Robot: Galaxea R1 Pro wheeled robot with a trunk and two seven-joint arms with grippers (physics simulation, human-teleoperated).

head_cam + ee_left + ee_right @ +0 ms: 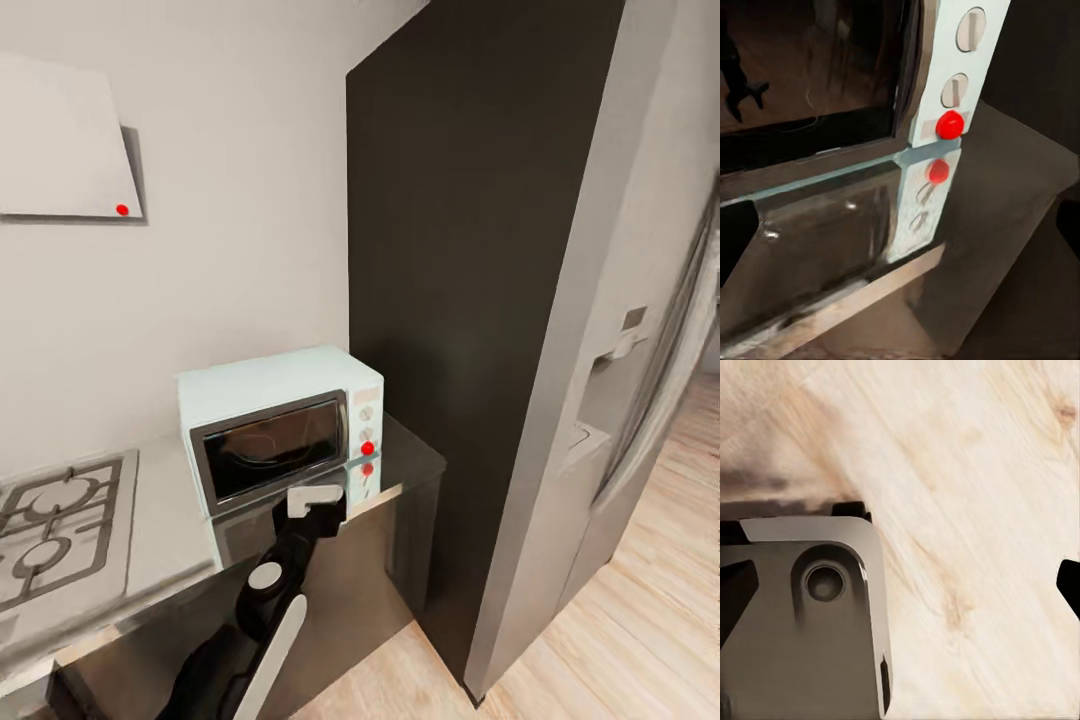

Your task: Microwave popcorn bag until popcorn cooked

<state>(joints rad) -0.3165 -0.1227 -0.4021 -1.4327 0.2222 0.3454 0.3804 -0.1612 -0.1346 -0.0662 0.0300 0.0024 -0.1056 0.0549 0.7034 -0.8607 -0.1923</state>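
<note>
The pale mint-blue microwave (275,425) stands on the glossy grey countertop (415,455) with its dark glass door shut. A red dot (367,448) glows on its knob panel. My left gripper (318,505) hangs just in front of the microwave's lower right corner, its fingers spread wide and holding nothing. In the left wrist view the knob panel (952,82) and red dot (949,124) are close ahead. My right gripper (904,589) points down at the wood floor, open, with a dark fingertip (1069,585) at the frame's edge. The popcorn bag is out of view.
A steel gas hob (60,530) lies left of the microwave, under a flat grey range hood (60,140). A tall steel fridge with a dark side (470,250) rises right of the counter. Light wood floor (640,640) runs along the right. A grey part of my base (802,622) sits below the right gripper.
</note>
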